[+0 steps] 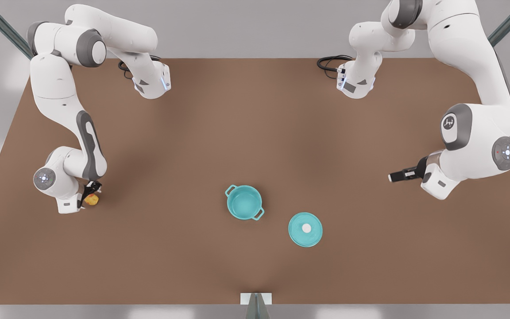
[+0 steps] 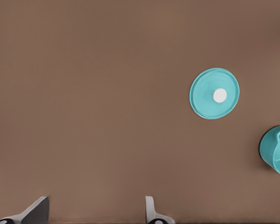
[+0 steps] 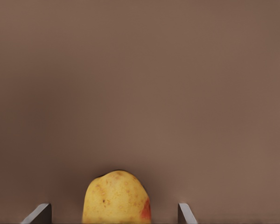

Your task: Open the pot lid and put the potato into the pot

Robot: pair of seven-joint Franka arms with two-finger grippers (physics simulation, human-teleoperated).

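The teal pot (image 1: 244,202) stands uncovered near the table's middle, teal inside and empty; its edge also shows in the left wrist view (image 2: 277,150). The pot lid (image 1: 305,229) lies flat on the table just to the front view's right of the pot, white knob up (image 2: 214,93). The potato (image 1: 91,200) rests on the table at the front view's left. My right gripper (image 1: 91,194) is down around it, open, fingers on either side of the potato (image 3: 115,198) with gaps. My left gripper (image 1: 393,177) hovers open at the front view's right, well away from the lid.
The brown table (image 1: 255,133) has bare room between the potato and the pot. Both arm bases with black cables (image 1: 331,62) stand along the far edge. A small grey bracket (image 1: 256,299) sits at the near edge.
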